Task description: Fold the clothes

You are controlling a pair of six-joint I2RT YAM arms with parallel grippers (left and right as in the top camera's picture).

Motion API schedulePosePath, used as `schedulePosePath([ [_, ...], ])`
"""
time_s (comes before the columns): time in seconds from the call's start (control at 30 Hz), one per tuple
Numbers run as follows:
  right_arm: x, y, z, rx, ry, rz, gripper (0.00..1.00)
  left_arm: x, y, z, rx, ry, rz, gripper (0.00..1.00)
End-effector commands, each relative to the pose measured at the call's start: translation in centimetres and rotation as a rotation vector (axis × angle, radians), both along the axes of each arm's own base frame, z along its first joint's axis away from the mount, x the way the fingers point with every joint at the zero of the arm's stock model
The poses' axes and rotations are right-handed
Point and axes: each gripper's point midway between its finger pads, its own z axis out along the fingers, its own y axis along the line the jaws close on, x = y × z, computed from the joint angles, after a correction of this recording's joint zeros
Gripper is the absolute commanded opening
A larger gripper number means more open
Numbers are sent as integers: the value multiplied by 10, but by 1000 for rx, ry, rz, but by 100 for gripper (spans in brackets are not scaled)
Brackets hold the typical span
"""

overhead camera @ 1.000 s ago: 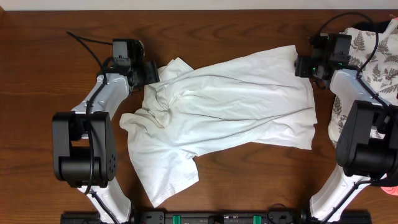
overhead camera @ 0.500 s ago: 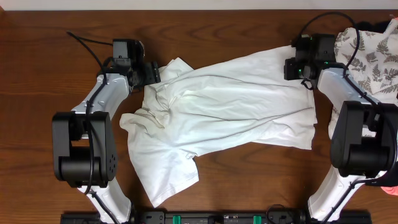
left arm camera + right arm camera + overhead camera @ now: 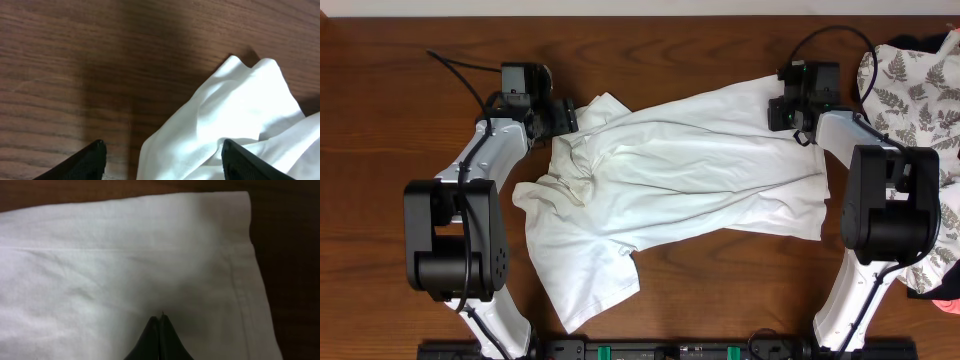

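Our left claw (image 3: 162, 162) stands wide open and holds nothing. Its two fingers sit low on either side of the shirt's edge, at the far left end of the shirt (image 3: 690, 170). We judge it is set there to close on the sleeve (image 3: 240, 100) that lies bunched just ahead of it.

The white shirt lies spread but crumpled across the middle of the table (image 3: 400, 200), slanting from near left up to far right, with its neck end towards the left and nothing folded yet.

At the shirt's far right end our right claw (image 3: 161, 327) is fully shut, its tip pressed down on the cloth just inside the hem corner (image 3: 235, 210). The cloth around it looks flat, so we cannot tell whether any of it is pinched. With one claw at each end, we take it that the aim is to lift and pull the shirt straight.

Farther right a leaf-print cloth (image 3: 920, 90) is heaped beside that arm, apart from the shirt.

The table is dark brown wood with a clear grain. The room beyond it is out of view.
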Motion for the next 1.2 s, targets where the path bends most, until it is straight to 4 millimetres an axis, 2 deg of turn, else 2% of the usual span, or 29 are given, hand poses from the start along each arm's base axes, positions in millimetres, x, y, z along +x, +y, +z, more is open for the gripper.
schedulePosePath([
  [0.0, -5, 1, -10, -15, 36, 11, 1, 4, 2, 1, 10, -7, 1, 73],
  [0.07, -6, 0, -11, -16, 38, 9, 1, 4, 2, 1, 10, -7, 1, 68],
  [0.27, -4, 1, -10, -15, 30, 9, 1, -1, 3, -3, 17, 16, 4, 68],
  [0.4, -3, 1, -9, -15, 25, 10, 1, -5, 15, -10, 78, 45, 40, 68],
  [0.5, -3, 0, -9, -16, 24, 9, 1, -3, 17, -11, 86, 38, 45, 68],
  [0.57, -2, 0, -9, -16, 22, 8, 1, 1, 17, -8, 84, 18, 46, 55],
  [0.6, -2, 0, -9, -16, 22, 8, 1, 2, 16, -8, 84, 13, 46, 41],
  [0.63, -2, 0, -9, -14, 22, 5, 1, 2, 16, -8, 84, 13, 46, 34],
  [0.97, -2, 0, -9, 6, 24, -26, 1, -1, 16, -12, 84, 29, 45, 36],
  [1.03, -2, -2, -9, -3, 24, -32, 1, -3, 13, -16, 73, 40, 36, 41],
  [1.17, -2, -4, -9, -11, 23, -38, 1, -6, 12, -27, 74, 64, 33, 42],
])
